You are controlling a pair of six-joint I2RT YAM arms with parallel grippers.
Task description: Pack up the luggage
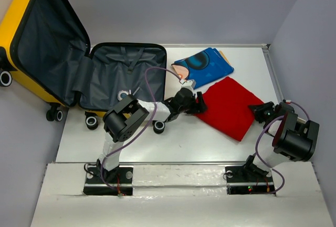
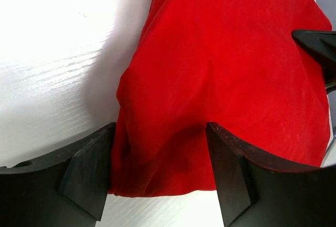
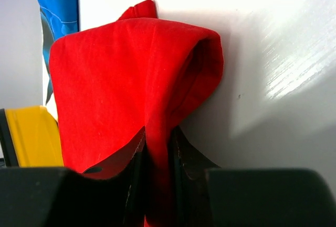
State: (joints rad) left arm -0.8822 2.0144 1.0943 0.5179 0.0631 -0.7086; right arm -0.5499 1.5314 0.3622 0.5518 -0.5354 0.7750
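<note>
At the far left the luggage (image 1: 123, 77) lies open on the bench (image 1: 157, 143), its yellow lid standing up and leaning out past the bench edge, its dark grey lining showing. We see only a small white item in the flat half, so we judge that packing has barely begun. Next comes the left gripper (image 1: 198, 104), reaching across to the near-left corner of the red cloth (image 1: 228, 106). In the left wrist view its jaws stand wide, one finger (image 2: 86, 174) on each side of the cloth's bunched corner and not yet closed on it. Just behind, beside the luggage's right rim, a blue folded item (image 1: 203, 65) with a cartoon print lies untouched on the bench, just short of the red cloth's far edge. At the right, the right gripper (image 1: 261, 111) has its jaws pinched narrow on a raised fold at the cloth's right edge, plain in the right wrist view (image 3: 157, 169). We reckon the step in hand is a two-armed lift of the red cloth. What is left is carrying it into the luggage, then the blue folded item, then perhaps closing the lid.
</note>
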